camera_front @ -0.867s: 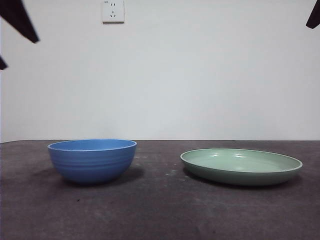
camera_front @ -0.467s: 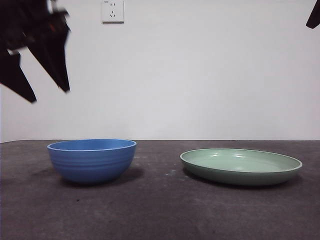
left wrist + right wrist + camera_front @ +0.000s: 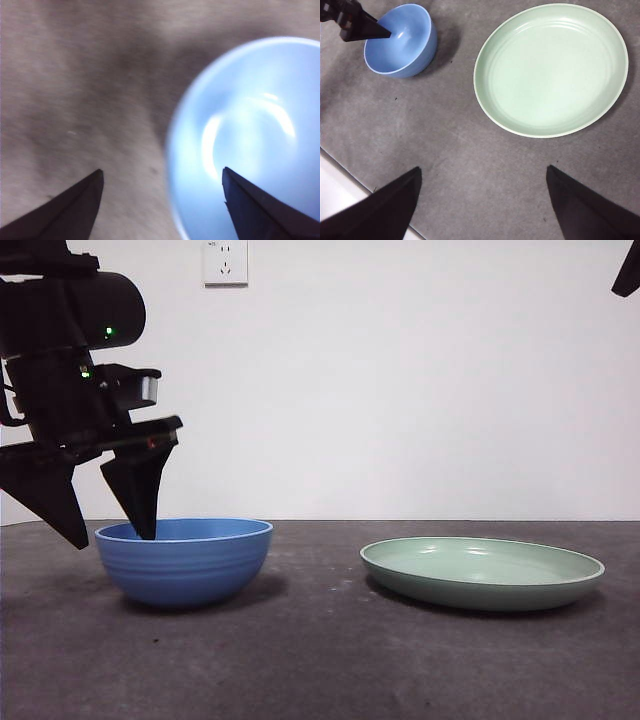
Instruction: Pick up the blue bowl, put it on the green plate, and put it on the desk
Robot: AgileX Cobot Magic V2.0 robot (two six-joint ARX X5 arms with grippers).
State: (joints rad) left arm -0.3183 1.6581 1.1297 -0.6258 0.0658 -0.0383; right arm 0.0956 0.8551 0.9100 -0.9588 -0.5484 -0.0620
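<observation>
Item 1: my left gripper [image 3: 112,538], jaws wide, straddles the left wall of the blue bowl [image 3: 185,561], 1 jaw inside, 1 outside. Item 2: bowl on the desk [image 3: 320,660], well apart from the green plate [image 3: 482,573]. Item 3: my right gripper [image 3: 482,172], jaws wide, high above.

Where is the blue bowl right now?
In the front view the blue bowl stands on the desk, left of the green plate, with the left gripper straddling its rim.
</observation>
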